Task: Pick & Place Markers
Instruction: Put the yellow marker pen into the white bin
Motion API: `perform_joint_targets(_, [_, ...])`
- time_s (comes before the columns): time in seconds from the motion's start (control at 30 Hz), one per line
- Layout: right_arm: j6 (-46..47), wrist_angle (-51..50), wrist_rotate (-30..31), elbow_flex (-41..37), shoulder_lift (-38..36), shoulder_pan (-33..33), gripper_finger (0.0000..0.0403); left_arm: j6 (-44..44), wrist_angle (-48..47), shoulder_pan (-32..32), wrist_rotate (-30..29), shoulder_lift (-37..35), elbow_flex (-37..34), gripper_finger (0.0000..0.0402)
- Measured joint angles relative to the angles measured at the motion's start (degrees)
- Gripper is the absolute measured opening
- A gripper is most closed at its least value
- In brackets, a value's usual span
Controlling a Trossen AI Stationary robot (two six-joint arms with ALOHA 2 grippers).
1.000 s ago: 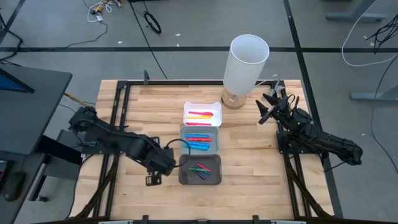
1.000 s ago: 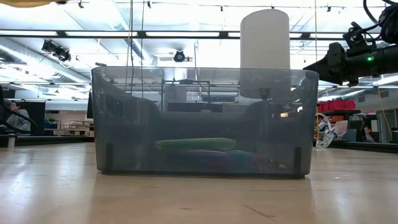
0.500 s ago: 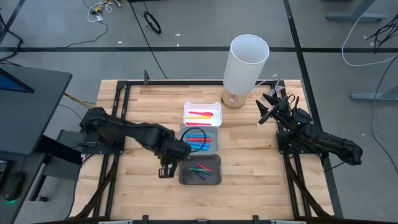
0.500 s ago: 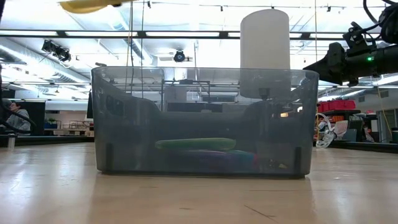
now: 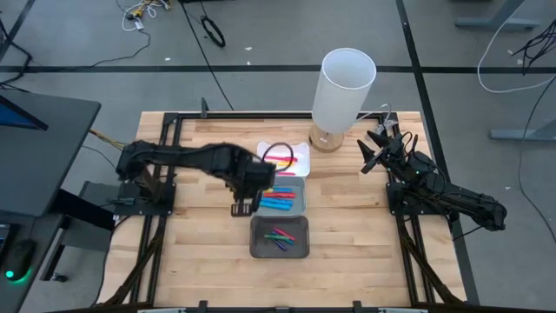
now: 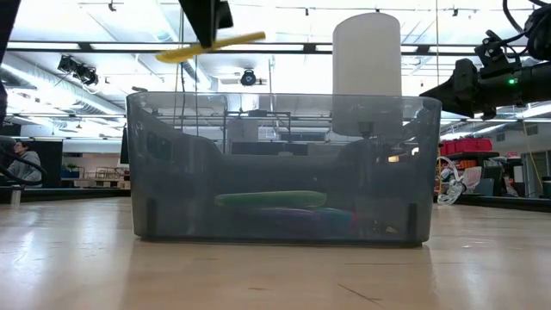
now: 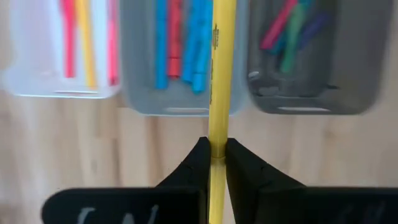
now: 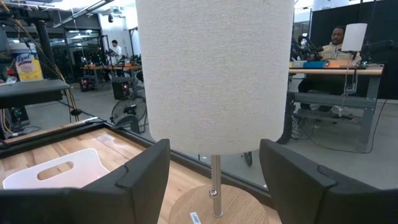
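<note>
My left gripper (image 7: 217, 155) is shut on a yellow marker (image 7: 219, 74) and hangs above the table beside the middle tray (image 5: 295, 205). In the low view the marker (image 6: 211, 47) shows high above the dark tray (image 6: 284, 168). Three trays lie in a row. The white one (image 7: 37, 68) holds red and yellow markers. The light grey one (image 7: 143, 93) holds blue and red ones. The dark grey one (image 7: 348, 74) holds green, pink and purple ones. My right gripper (image 8: 214, 171) waits open at the table's far right (image 5: 373, 149), facing a lamp. My left gripper pinches the yellow marker between its two fingers, near the middle of its length (image 7: 218, 134). The fingers (image 6: 207, 21) come from above, pointing down, and lie across the marker. The marker is lifted clear, nearly level, with one end a little higher.
A tall white lamp (image 5: 346, 87) on a round wooden base stands at the table's far edge, right of the white tray. A black frame runs along the table's left and right sides (image 5: 165, 148).
My left gripper has carried the yellow marker from beside the dark tray toward the table's far edge and a little to the right, up to the middle tray. It has rolled as it went, and the marker has turned with it.
</note>
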Motion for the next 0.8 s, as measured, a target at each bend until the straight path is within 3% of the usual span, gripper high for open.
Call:
perform_joint_targets(0.33, [0.0,0.0,0.0,0.0,0.0,0.0,0.0251,10.5,1.2,9.1,-8.5,0.0,0.0,0.0032])
perform_joint_targets(0.57, [0.0,0.0,0.0,0.0,0.0,0.0,0.0251,16.8,7.2,13.9,-8.8,1.1,0.1,0.0032])
perform_joint_targets(0.8, [0.0,0.0,0.0,0.0,0.0,0.0,0.0251,20.8,6.5,17.4,-8.9,7.5,4.1,0.0032])
